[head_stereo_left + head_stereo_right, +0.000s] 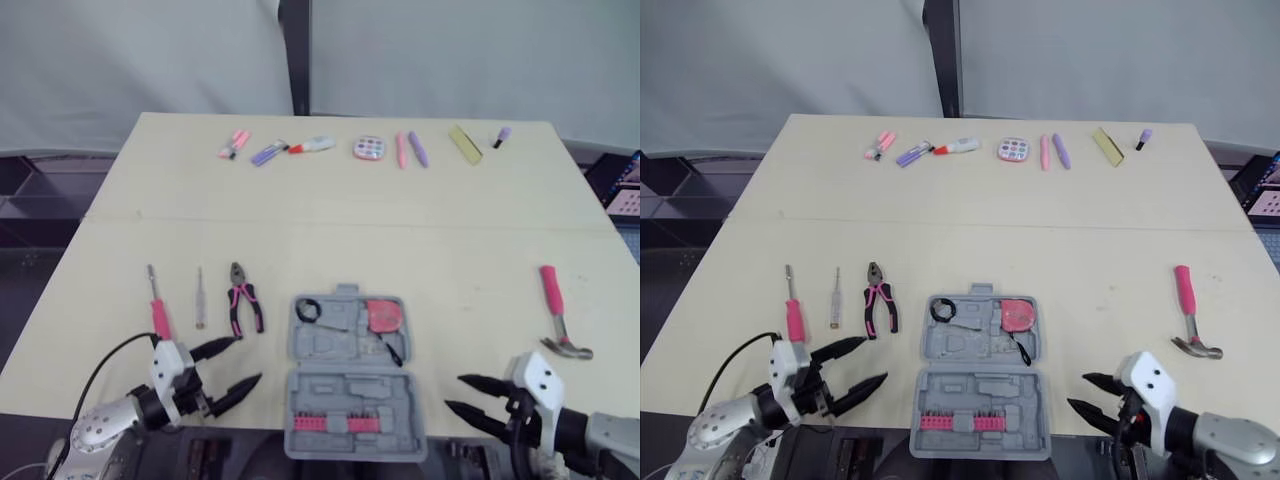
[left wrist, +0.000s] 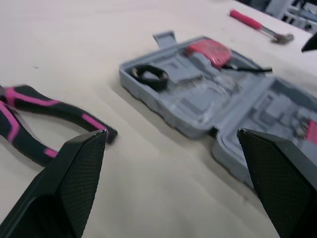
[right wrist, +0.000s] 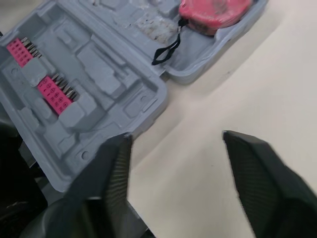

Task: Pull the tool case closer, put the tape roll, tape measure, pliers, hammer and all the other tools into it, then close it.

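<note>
The grey tool case [image 1: 352, 375] lies open at the table's near edge, between my two grippers. In its far half sit the black tape roll [image 1: 308, 310] and the pink tape measure [image 1: 381, 316]; pink bit strips fill the near half. Pink-handled pliers [image 1: 242, 300], a small tester screwdriver [image 1: 199, 297] and a pink-handled screwdriver [image 1: 156, 304] lie left of the case. The hammer [image 1: 557, 314] rests at the right. My left gripper [image 1: 232, 370] is open, just near of the pliers. My right gripper [image 1: 468, 395] is open to the right of the case.
Along the far edge of the table [image 1: 330, 225] lies a row of small items: markers [image 1: 268, 151], a round pink palette [image 1: 369, 148], pens [image 1: 410, 149], a yellow block [image 1: 464, 143]. A grey curtain hangs behind. Dark shelving stands at the left.
</note>
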Controlling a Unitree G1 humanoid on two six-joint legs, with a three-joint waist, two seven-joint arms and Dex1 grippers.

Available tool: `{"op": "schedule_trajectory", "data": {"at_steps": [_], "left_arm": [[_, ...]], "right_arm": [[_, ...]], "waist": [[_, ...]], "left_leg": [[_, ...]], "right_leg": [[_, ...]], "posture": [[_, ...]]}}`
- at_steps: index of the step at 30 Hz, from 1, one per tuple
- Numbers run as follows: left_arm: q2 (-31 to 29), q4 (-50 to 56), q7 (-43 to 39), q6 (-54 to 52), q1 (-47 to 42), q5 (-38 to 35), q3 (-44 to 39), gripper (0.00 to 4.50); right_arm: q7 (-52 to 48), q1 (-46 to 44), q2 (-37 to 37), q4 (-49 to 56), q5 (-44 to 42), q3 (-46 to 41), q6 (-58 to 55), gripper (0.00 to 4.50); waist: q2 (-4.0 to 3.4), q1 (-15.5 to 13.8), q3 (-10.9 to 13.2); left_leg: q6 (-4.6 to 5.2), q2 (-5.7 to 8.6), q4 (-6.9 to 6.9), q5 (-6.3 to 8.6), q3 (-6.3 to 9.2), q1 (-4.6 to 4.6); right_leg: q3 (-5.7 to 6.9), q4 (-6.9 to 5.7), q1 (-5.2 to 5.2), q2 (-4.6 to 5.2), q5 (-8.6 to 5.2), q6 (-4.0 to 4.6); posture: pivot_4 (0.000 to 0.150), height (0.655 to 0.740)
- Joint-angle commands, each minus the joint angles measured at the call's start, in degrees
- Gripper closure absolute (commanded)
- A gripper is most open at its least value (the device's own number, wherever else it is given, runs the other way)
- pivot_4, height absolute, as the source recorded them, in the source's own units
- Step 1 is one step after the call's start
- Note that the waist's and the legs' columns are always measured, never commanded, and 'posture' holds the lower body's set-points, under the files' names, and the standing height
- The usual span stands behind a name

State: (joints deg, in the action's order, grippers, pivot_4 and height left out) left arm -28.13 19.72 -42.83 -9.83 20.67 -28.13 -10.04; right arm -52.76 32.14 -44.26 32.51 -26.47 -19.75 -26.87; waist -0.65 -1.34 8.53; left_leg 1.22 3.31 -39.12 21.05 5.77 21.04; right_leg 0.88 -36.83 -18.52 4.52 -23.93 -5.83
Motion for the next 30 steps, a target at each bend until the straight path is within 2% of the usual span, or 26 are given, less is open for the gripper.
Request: {"op": "schedule_trajectory", "data": {"at_steps": [1, 5, 10, 16, 21, 25, 30], "left_arm": [[1.76, 13.23, 8.42, -7.78, 5.77, -5.16, -2.55, 0.00], [4.26, 19.65, 17.35, -13.20, 6.36, -5.54, -3.94, 0.00], [6.61, 22.56, 28.42, -20.87, 3.12, -3.87, -4.01, 0.00], [10.08, 23.04, 39.97, -30.84, -8.22, -4.21, -3.69, 0.00], [12.99, 20.90, 50.83, -40.95, -19.32, 0.53, -2.39, 0.00], [17.75, 18.83, 57.94, -49.70, -26.43, 3.27, -1.65, 0.00], [21.89, 16.10, 62.42, -56.15, -32.12, 7.51, -0.45, 0.00]], "right_arm": [[-1.42, -0.37, -0.82, 0.09, -1.93, -1.79, -0.73, 0.06], [-2.19, -1.10, -1.34, -0.77, -1.97, -1.86, -0.33, 0.06], [-3.17, -2.53, -1.92, -1.94, -1.82, -2.55, 0.33, 0.06], [-3.47, -2.94, -2.30, -2.16, -1.65, -2.98, 0.65, 0.06], [-3.11, -2.17, -2.34, -1.22, -1.80, -3.63, 0.38, 0.06], [-2.62, -1.73, -2.38, -0.26, -2.10, -4.47, -0.37, 0.06], [-2.51, -0.93, -2.34, 1.03, -2.24, -5.71, -1.34, 0.06]], "waist": [[0.02, 0.16, 0.00], [0.01, -0.03, 0.00], [0.02, -0.21, -0.01], [0.04, -0.19, -0.02], [0.07, -0.19, -0.03], [0.09, -0.21, -0.03], [0.17, -0.22, -0.01]], "left_leg": [[0.02, 0.00, 0.02, 0.01, 0.00, 0.00], [0.03, -0.01, -0.02, 0.01, -0.05, -0.01], [0.05, 0.01, -0.03, 0.00, -0.06, 0.01], [0.05, 0.02, -0.04, 0.00, -0.07, 0.01], [0.05, 0.05, -0.06, 0.00, -0.09, 0.00], [0.05, 0.06, -0.07, 0.00, -0.10, 0.00], [0.05, 0.05, -0.08, 0.00, -0.12, 0.00]], "right_leg": [[-0.02, 0.01, 0.00, 0.00, 0.00, 0.00], [-0.03, 0.11, 0.06, -0.01, 0.00, 0.00], [-0.04, 0.30, 0.14, -0.03, 0.00, 0.00], [-0.03, 0.18, 0.11, -0.06, 0.00, 0.00], [-0.03, -0.03, 0.07, -0.08, 0.00, 0.00], [-0.03, -0.09, 0.05, -0.09, 0.01, -0.01], [-0.02, -0.13, 0.03, -0.12, 0.01, -0.01]], "posture": [[0.150, 0.7134], [0.150, 0.7134], [0.150, 0.7134], [0.150, 0.7134], [0.150, 0.7134], [0.150, 0.7134], [0.150, 0.7134]]}}
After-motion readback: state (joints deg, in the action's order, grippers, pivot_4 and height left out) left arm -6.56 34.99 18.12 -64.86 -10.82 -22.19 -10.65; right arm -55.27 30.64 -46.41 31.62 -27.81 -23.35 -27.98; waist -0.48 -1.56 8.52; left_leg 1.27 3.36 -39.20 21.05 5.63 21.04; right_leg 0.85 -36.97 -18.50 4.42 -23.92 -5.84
